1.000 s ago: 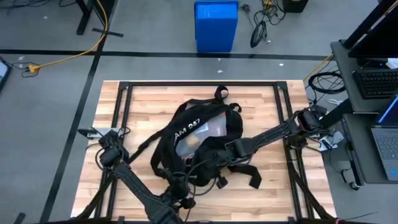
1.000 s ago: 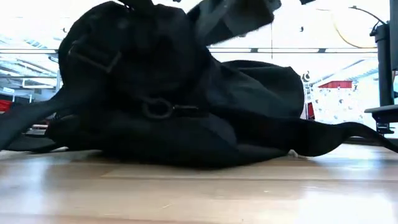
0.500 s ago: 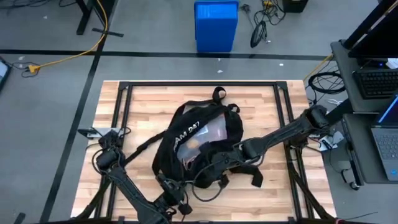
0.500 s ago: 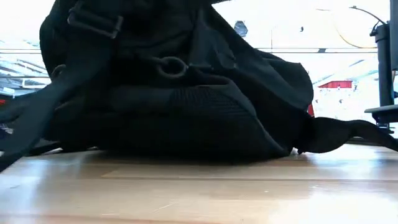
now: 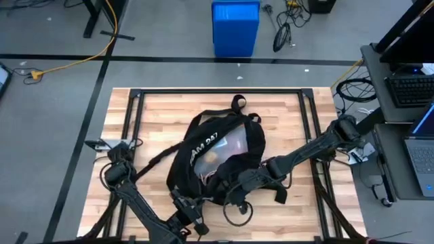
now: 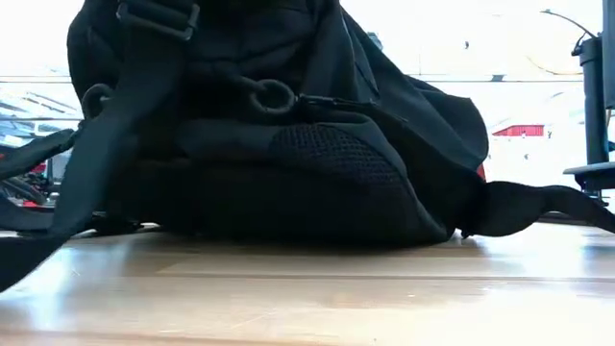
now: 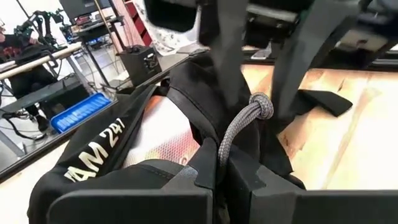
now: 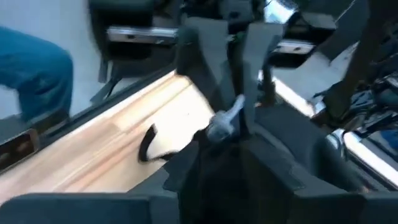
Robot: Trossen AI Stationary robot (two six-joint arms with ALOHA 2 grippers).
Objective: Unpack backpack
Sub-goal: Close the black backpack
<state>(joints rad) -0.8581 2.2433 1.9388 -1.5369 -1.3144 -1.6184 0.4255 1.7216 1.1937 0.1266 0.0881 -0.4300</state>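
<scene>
My left claw is clamped on the grey zipper cord; my right claw is open around its knotted end, at the backpack's six o'clock edge, mid-worktop. The cord may slip free. Loose straps at four o'clock could snag.

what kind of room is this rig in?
Most likely a robotics lab or workshop. Grey floor with loose cables around the wooden table, a side desk with a laptop and keyboard, and another workbench with equipment across the room.
</scene>
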